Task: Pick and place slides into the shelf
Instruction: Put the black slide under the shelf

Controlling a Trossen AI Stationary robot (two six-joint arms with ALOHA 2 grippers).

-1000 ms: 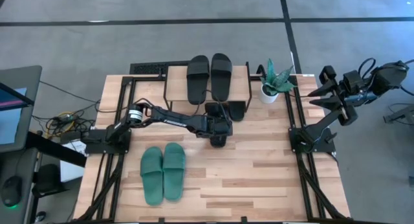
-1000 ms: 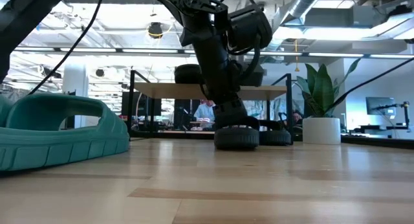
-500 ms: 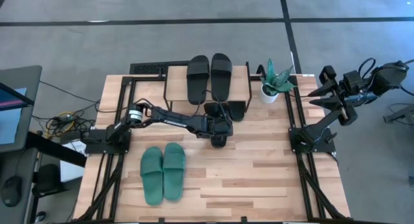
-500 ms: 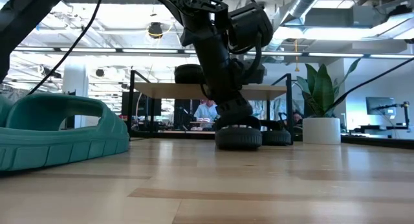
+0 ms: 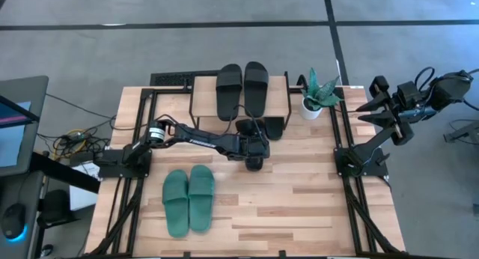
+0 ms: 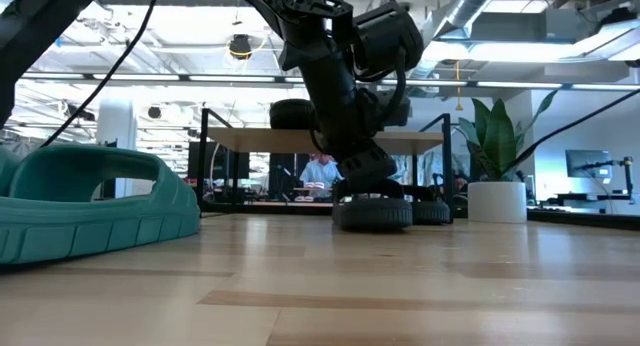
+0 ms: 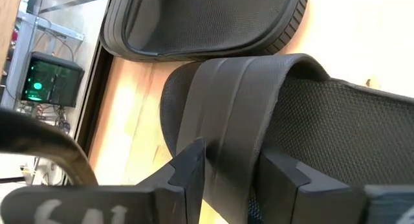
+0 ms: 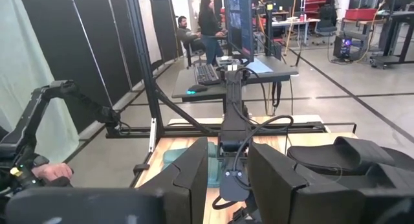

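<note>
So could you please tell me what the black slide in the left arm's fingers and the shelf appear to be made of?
The black slide looks like matte rubber or foam: its wide strap, clamped between the left gripper's fingers, is smooth and dull, its footbed finely dimpled, and its sole edge ribbed. The shelf appears to have a pale wood plank top with visible grain on thin black legs, probably metal.

Table (image 5: pixel 314 192) — green slides (image 5: pixel 188 200), plant (image 5: pixel 315 94); shelf (image 5: pixel 281 98) — black slides (image 5: pixel 242 89).

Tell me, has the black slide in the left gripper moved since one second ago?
Yes. In the low view, the black slide has slid a little rightward, toward the plant pot; the left gripper is clamped on its strap.
</note>
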